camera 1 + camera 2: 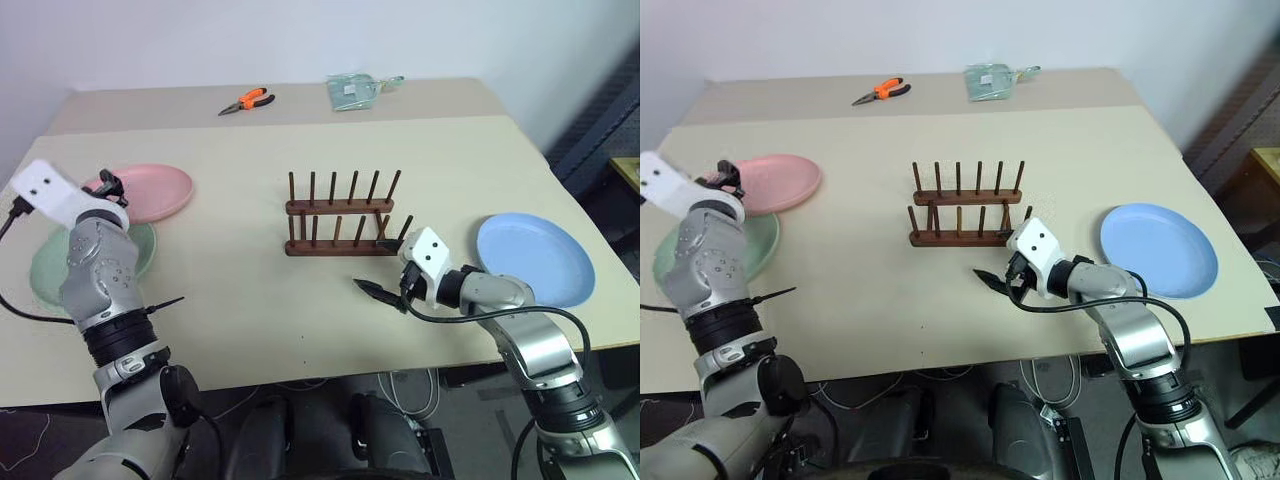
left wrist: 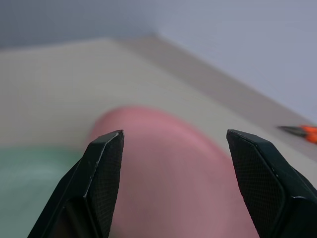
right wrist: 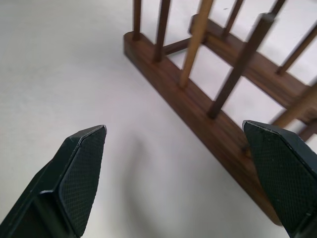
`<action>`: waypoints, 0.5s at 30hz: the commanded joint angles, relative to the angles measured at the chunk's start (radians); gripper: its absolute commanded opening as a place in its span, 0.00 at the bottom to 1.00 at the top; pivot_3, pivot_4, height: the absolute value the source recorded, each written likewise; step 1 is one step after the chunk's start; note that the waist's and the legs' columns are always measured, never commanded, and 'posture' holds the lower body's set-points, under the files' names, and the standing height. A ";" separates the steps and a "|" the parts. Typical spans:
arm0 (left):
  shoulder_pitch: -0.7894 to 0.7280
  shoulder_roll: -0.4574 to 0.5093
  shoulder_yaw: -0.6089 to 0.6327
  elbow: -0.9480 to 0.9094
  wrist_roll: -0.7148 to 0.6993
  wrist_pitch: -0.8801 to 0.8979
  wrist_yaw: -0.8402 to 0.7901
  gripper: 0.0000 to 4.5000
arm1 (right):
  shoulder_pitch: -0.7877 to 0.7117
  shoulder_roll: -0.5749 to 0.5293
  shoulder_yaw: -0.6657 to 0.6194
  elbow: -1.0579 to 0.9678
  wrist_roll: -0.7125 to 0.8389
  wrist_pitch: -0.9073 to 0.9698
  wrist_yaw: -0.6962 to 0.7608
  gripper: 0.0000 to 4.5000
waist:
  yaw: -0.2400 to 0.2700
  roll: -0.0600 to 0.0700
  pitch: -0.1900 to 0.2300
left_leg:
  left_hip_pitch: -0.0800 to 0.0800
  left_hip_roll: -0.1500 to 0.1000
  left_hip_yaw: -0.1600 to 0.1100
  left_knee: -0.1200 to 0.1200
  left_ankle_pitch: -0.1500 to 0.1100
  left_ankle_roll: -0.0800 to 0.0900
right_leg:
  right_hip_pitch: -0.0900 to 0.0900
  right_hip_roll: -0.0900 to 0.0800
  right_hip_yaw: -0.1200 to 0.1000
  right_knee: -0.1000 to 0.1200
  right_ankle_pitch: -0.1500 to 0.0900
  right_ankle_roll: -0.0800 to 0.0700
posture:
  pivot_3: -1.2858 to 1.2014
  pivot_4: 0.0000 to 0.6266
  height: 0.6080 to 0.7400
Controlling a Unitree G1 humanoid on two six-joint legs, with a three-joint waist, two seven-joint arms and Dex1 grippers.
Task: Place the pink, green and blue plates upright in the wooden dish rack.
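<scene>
I have the wooden dish rack (image 1: 341,216) empty at mid-worktop (image 1: 250,290), all three plates flat on it. My left gripper (image 2: 171,183), fingers spread, faces the pink plate (image 1: 150,190), which overlaps the green plate (image 1: 50,262), so I judge pink goes first. My right gripper (image 3: 190,173), fingers spread wide and holding nothing, sits beside the rack; the blue plate (image 1: 535,258) lies further right.

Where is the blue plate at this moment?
The blue plate lies flat on the table at the robot's right, beyond the right tool and right of the wooden dish rack.
</scene>
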 commanded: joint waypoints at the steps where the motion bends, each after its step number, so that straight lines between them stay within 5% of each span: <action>1: -0.037 -0.011 0.067 -0.031 -0.103 0.075 0.065 0.75 | -0.026 0.009 -0.001 -0.007 0.001 -0.030 0.005 1.00 | 0.003 0.000 0.000 | 0.000 0.000 0.000 0.000 0.000 0.000 | 0.000 0.000 0.000 0.000 0.000 0.000 | 0.52 0.24 0.98; 8: -0.069 -0.057 0.176 -0.005 -0.261 0.133 0.188 0.70 | -0.019 0.010 -0.003 -0.002 -0.014 -0.044 -0.009 1.00 | 0.012 -0.001 0.000 | 0.000 0.000 0.000 0.000 0.000 0.000 | 0.000 0.000 0.000 0.000 0.000 0.000 | 0.52 0.24 0.98; 10: -0.070 -0.055 0.179 0.008 -0.286 0.131 0.197 0.58 | -0.013 0.009 -0.006 -0.006 -0.018 -0.046 -0.016 1.00 | 0.013 -0.001 0.000 | 0.000 0.000 0.001 0.000 0.000 0.000 | 0.000 0.000 0.000 0.000 0.000 0.000 | 0.52 0.24 0.98; 15: -0.083 -0.045 0.161 0.026 -0.351 0.133 0.174 0.01 | -0.003 0.005 -0.022 -0.023 -0.027 -0.051 -0.036 1.00 | 0.014 -0.001 0.000 | 0.000 0.000 0.001 0.000 0.000 0.000 | 0.000 0.000 0.000 -0.001 0.000 0.000 | 0.52 0.24 0.98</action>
